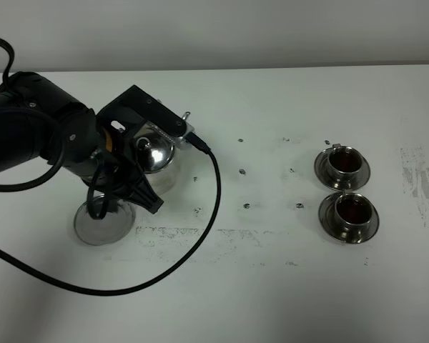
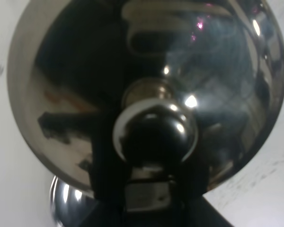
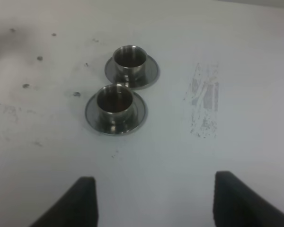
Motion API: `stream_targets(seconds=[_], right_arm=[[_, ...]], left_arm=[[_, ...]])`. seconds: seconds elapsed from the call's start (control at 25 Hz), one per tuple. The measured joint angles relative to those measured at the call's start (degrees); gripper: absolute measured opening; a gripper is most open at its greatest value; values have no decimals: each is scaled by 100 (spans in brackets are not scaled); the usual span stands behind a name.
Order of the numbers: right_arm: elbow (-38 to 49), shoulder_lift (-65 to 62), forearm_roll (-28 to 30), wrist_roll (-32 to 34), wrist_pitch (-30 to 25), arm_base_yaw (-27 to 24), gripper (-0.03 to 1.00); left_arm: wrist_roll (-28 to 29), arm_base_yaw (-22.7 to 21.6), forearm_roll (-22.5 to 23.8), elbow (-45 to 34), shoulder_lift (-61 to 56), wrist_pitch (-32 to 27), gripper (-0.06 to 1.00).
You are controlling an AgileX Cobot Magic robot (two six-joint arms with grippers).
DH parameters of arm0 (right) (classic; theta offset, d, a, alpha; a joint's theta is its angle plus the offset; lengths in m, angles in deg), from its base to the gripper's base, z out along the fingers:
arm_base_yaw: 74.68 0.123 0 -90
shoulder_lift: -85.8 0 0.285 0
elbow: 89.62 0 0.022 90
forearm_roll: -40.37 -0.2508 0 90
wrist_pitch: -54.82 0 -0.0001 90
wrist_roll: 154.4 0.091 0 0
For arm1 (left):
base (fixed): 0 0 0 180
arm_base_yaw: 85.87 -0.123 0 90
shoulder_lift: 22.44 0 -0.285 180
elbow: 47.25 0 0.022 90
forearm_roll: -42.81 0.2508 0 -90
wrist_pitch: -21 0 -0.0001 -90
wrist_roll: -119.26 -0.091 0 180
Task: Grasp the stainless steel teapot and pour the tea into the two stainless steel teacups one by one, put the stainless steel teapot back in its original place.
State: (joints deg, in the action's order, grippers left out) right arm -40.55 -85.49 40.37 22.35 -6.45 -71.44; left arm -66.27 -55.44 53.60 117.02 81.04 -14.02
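A: Where is the stainless steel teapot right now?

B: At about 9 o'clock, held above the white table, well apart from the 2 stainless steel teacups out at 3 o'clock. Both cups show reddish-brown tea inside, so I'd judge the pouring done and the pot on its way back to its place, next to a round steel stand just at its 7 o'clock.

A: And the left gripper?

B: Jaws pinched around the pot's top or handle; I can't see the contact itself, since the left wrist view is filled by the domed lid and its ball knob. The right gripper hangs with its 2 dark fingers spread wide, holding nothing, the cups ahead of it at 12 o'clock.

A: How should the setting-down go?

B: Keep the pot level, lower it straight, and release only once the base is fully supported. Polished steel is slick, and a squat round body could rock or skate if dropped off-centre.

A: Surfaces?

B: Mirror-bright dome, spherical knob, small cylindrical cups on flat round saucers, and a matte table scuffed with grey marks.
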Motion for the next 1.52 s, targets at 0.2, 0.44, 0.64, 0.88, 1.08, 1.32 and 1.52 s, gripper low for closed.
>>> stream_targets(seconds=[0.2, 0.44, 0.64, 0.88, 1.08, 1.32, 1.52], right_arm=[[0, 0, 0, 0, 0, 0, 51], [0, 0, 0, 0, 0, 0, 51], [0, 0, 0, 0, 0, 0, 51], [0, 0, 0, 0, 0, 0, 51], [0, 0, 0, 0, 0, 0, 51], [0, 0, 0, 0, 0, 0, 51], [0, 0, 0, 0, 0, 0, 51]], left_arm=[[163, -276, 0, -424, -52, 38, 19], [215, -469, -8, -736, -52, 112, 19], [342, -511, -8, -1007, -116, 139, 19], [399, -693, -20, -1269, -300, 295, 19], [413, -730, -3, -1361, -342, 329, 19], [413, -736, -3, -1361, -342, 487, 19], [413, -799, -3, -1361, -342, 568, 19]])
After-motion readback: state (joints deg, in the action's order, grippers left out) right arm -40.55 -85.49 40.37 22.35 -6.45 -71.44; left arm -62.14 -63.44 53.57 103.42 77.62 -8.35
